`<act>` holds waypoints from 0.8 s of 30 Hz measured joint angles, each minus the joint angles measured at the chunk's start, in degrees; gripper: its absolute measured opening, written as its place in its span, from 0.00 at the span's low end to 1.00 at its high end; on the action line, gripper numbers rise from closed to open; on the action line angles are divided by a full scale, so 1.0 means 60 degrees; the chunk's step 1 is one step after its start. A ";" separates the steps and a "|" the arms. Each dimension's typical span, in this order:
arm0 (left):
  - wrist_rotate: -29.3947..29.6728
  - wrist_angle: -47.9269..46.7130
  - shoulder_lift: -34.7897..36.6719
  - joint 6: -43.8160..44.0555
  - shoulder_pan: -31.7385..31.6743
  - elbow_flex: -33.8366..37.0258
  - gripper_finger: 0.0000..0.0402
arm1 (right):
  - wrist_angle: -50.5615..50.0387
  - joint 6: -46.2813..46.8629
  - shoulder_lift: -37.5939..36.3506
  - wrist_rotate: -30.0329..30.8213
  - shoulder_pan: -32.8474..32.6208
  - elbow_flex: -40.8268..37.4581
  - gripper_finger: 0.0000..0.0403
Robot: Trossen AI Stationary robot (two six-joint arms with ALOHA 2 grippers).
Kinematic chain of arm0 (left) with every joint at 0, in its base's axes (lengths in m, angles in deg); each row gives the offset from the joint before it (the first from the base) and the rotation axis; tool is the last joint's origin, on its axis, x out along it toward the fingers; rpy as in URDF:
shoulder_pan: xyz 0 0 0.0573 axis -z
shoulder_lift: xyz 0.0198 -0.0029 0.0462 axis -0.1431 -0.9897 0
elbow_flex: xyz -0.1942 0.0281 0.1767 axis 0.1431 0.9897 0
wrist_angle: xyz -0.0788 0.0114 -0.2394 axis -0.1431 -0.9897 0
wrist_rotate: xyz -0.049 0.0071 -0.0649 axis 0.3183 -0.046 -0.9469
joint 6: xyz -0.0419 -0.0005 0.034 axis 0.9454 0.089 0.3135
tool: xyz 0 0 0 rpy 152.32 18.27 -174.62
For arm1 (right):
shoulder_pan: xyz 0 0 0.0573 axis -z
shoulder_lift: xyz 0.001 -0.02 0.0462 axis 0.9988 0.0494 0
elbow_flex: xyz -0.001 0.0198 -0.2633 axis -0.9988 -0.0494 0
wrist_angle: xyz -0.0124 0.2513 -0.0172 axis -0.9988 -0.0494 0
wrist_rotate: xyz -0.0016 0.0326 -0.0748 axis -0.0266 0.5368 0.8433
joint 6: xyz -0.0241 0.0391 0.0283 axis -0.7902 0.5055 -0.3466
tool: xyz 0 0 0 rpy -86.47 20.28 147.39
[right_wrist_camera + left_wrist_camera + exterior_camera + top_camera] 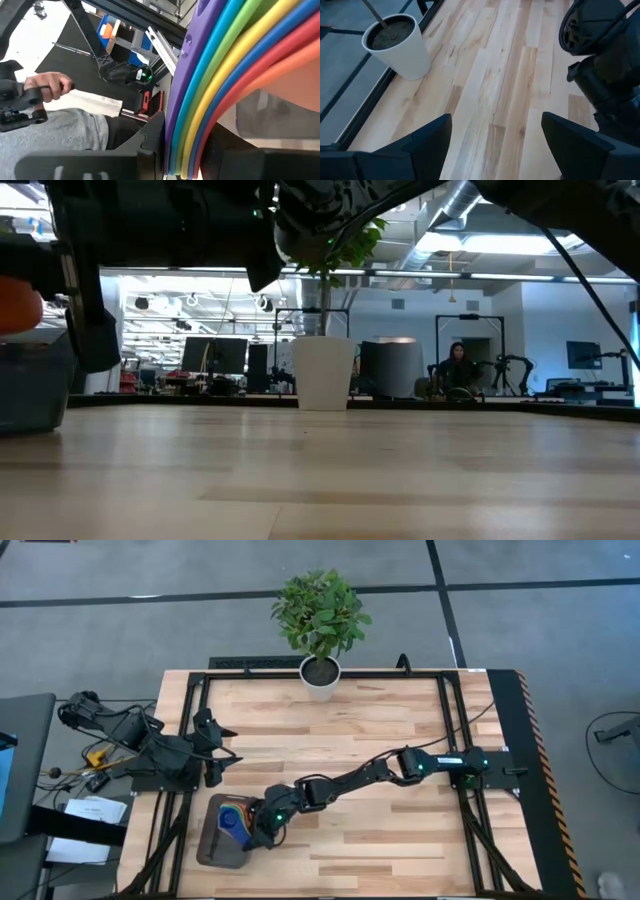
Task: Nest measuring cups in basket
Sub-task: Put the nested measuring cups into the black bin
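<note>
The dark grey basket (208, 840) lies near the table's near-left corner. The nested measuring cups (234, 814) are held over it as one stack with coloured rims. In the right wrist view the stack (235, 55) fills the picture with purple, blue, green, yellow, red and orange bands. My right gripper (262, 832) reaches over the basket's right side and is shut on the stack. In the low view an orange cup (15, 305) shows above the basket (35, 390). My left gripper (495, 145) waits open by the table's left edge. My right gripper has the stacked edges of the nested cups (182, 150) pinched between its two fingers (150, 145), several layers together. It comes from the table's right side, slanting down. The stack hangs clear of the basket floor.
A white plant pot (320, 677) stands at the middle of the table's far edge. The right arm (605, 65) stretches across the table's middle. A person's hand (47, 82) shows beyond the table's left edge. Bare wood lies right of the basket.
</note>
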 joint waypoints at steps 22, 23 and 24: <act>0.0025 0.0091 0.0006 -0.0261 0.0001 0.0000 0.75 | -0.0528 0.0337 0.0000 -0.0318 -0.0064 0.0000 0.25; 0.0029 0.0091 0.0006 -0.0255 0.0000 0.0000 0.75 | -0.0524 0.0344 0.0000 -0.0386 -0.0036 0.0000 0.25; 0.0039 0.0087 0.0006 -0.0271 0.0000 0.0000 0.75 | -0.0517 0.0347 0.0000 -0.0447 -0.0006 0.0000 0.25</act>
